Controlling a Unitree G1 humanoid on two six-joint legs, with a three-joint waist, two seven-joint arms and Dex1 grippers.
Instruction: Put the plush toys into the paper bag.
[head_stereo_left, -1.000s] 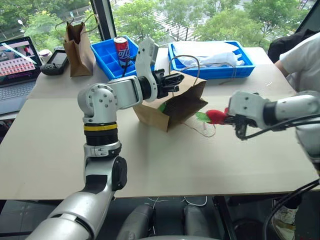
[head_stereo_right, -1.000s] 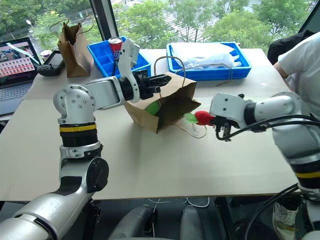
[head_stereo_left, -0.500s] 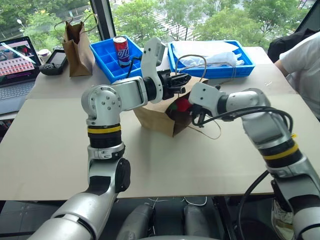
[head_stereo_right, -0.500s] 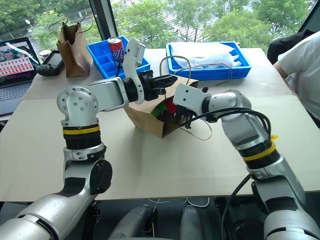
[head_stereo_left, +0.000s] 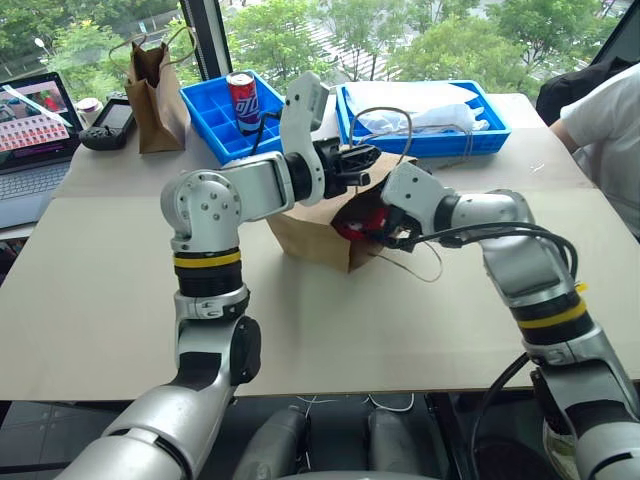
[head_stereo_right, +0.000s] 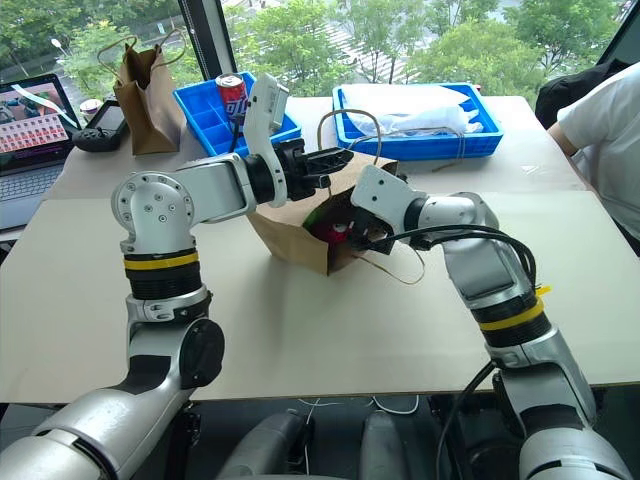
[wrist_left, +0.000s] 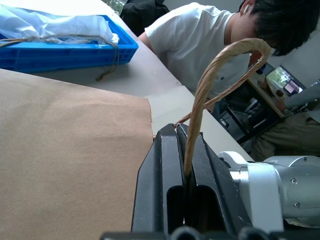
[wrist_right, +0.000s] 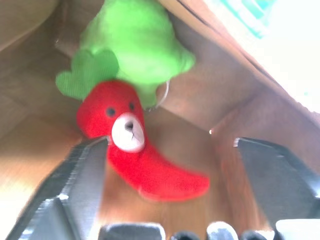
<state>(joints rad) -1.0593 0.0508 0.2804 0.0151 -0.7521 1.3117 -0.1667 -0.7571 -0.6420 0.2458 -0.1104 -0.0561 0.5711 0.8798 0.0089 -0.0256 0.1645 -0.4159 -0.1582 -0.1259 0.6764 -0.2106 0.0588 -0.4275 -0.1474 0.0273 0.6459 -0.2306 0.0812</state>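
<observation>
Red plush toy with a white muzzle and green leaves (wrist_right: 135, 150) lies inside the wide light-brown kraft paper bag (head_stereo_left: 305, 232), on the bag's inner wall, between the right gripper's (wrist_right: 170, 165) two black fingers but free of both; jaws spread wide, holding nothing. Light green rounded plush toy (wrist_right: 137, 47) sits just behind the red one, touching it, deeper in the bag. Bag lies tipped on its side on the pale tabletop (head_stereo_left: 110, 290), mouth toward the right arm. Left gripper (wrist_left: 184, 165) at the bag's upper edge, jaws clamped tight on the thin beige string loop handle (wrist_left: 220, 65), which arches up from between them. Blue plastic tray (head_stereo_left: 470, 135) behind the bag.
</observation>
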